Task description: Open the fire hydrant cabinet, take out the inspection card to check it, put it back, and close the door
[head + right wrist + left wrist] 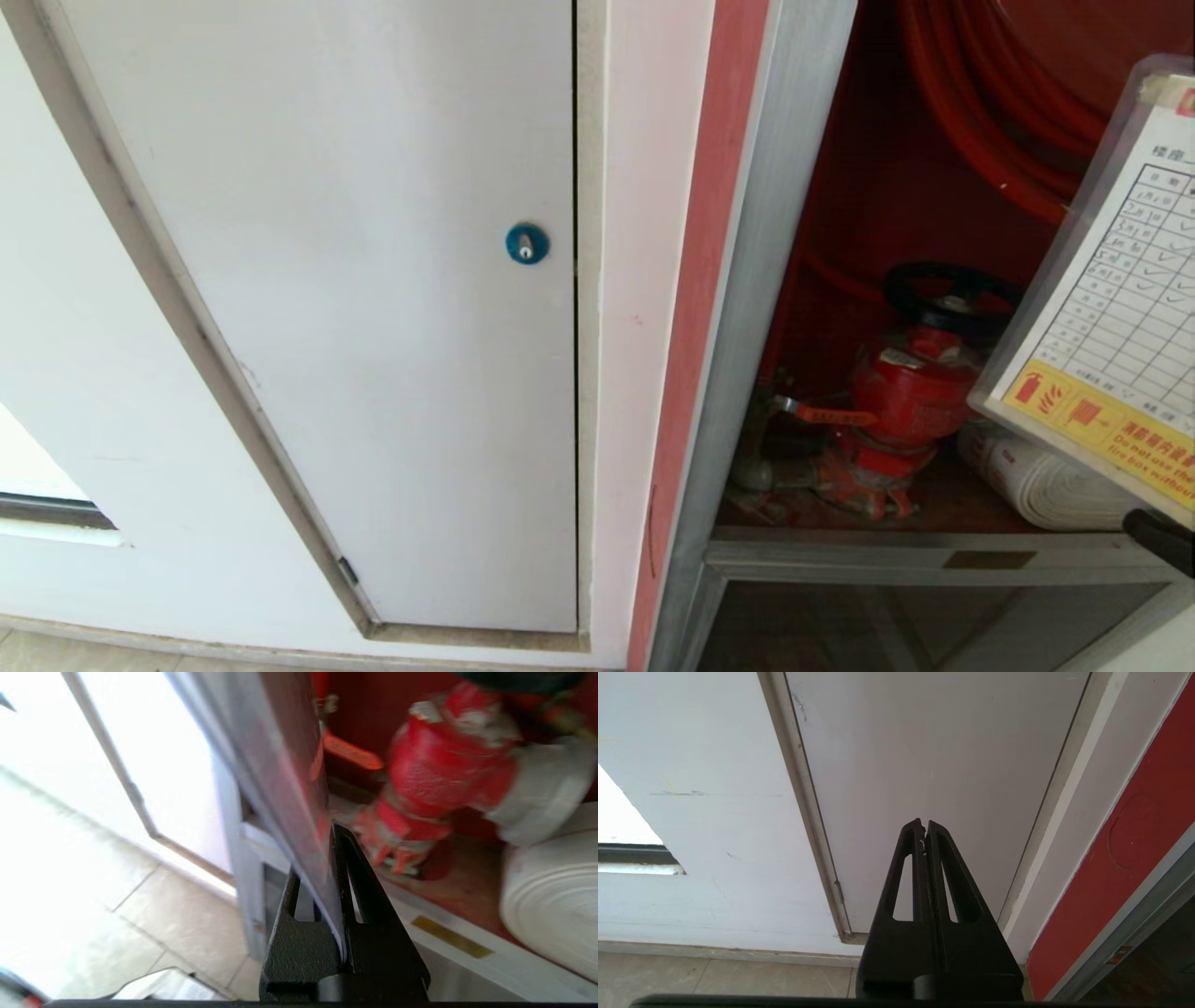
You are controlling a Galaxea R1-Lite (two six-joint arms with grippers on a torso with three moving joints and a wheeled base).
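the right pincer (334,891) is clamped on the lower edge of the white gridded inspection card in its clear plastic sleeve (1111,308), holding it tilted before the open silver-framed, red-lined fire hydrant cabinet (794,280), probably so the table faces the head camera for checking. the red valve (901,392) and rolled white hose (1046,481) sit behind it. the left pincer (924,833), fully closed and empty, is parked facing the plain white panel (924,756).

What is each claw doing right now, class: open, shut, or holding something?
Left claw: shut, empty, parked before the white panel.
Right claw: shut on the card, held in front of the open cabinet.
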